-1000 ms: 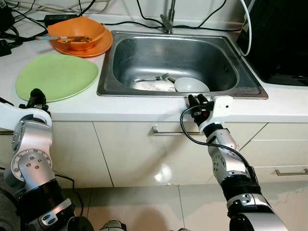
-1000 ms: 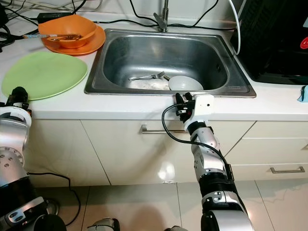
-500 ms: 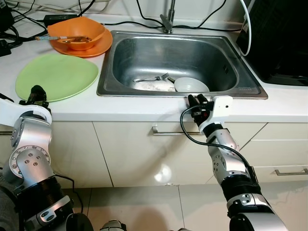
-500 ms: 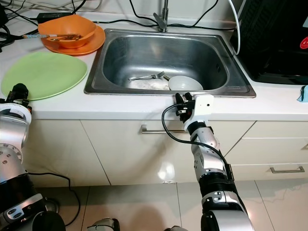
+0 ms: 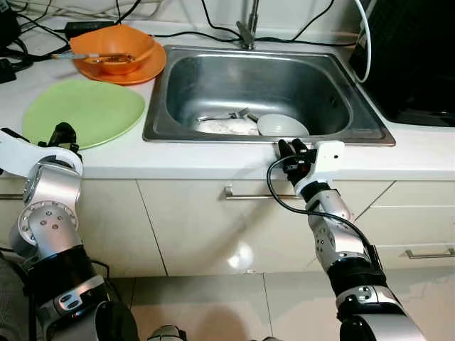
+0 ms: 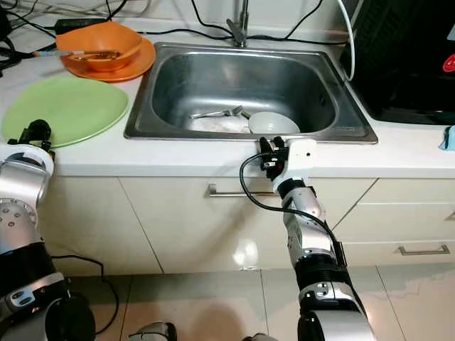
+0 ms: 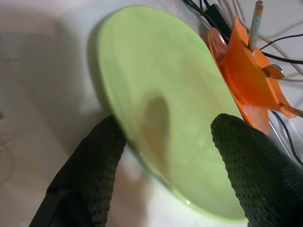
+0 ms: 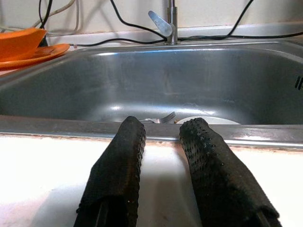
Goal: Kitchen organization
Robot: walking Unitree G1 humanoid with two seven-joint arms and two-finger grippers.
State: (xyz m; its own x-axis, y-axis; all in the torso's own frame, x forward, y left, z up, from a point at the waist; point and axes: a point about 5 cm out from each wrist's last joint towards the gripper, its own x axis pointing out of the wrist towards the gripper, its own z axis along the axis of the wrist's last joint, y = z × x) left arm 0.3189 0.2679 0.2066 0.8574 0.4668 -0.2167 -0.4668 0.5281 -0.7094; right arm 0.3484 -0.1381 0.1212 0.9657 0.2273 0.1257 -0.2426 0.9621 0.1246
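Two hands work at the white desk (image 5: 213, 160): the left hand (image 7: 165, 156), fingers spread apart, sits at the near rim of the green plate (image 5: 84, 111), which lies flat beside the orange bowl (image 5: 114, 50). The right hand (image 5: 293, 150), fingers slightly parted and holding nothing, rests on the desk edge just before the sink (image 5: 178, 124), where a white bowl (image 5: 282, 126) and fork (image 5: 227, 115) lie.
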